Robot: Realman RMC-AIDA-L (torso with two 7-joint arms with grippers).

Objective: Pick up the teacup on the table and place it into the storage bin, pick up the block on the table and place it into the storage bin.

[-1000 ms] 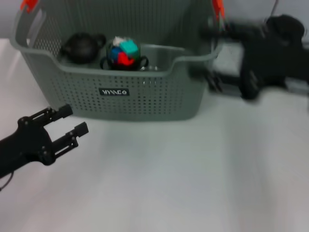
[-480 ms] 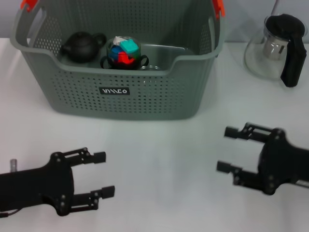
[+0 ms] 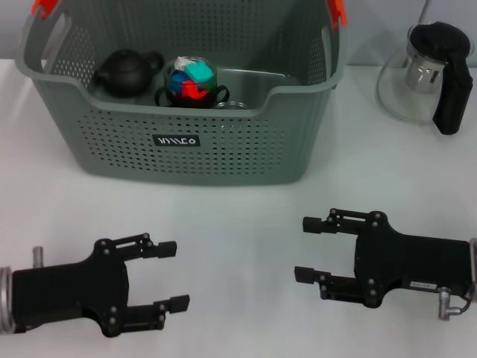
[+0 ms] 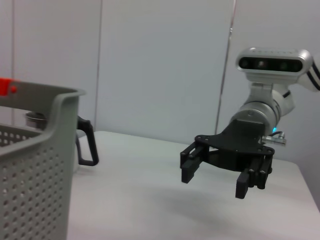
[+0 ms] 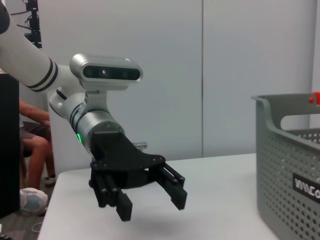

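The grey perforated storage bin [image 3: 223,149] stands at the back of the white table. Inside it a multicoloured block [image 3: 188,78] sits in a black-handled teacup [image 3: 216,95], beside a black teapot [image 3: 125,71]. My left gripper [image 3: 176,274] hovers open and empty over the table's near left. My right gripper [image 3: 303,249] hovers open and empty at the near right, facing the left one. The left wrist view shows the right gripper [image 4: 214,184] and the bin's corner [image 4: 35,170]. The right wrist view shows the left gripper [image 5: 152,207] and the bin [image 5: 290,165].
A glass kettle [image 3: 425,74] with a black handle stands at the back right, beside the bin. Bare white table lies between the bin and both grippers. A seated person's legs [image 5: 30,130] show beyond the table edge in the right wrist view.
The right arm swung from beside the bin's right rim down to the near table and moved leftward. The left arm drew back toward the near edge. Both grippers stayed open.
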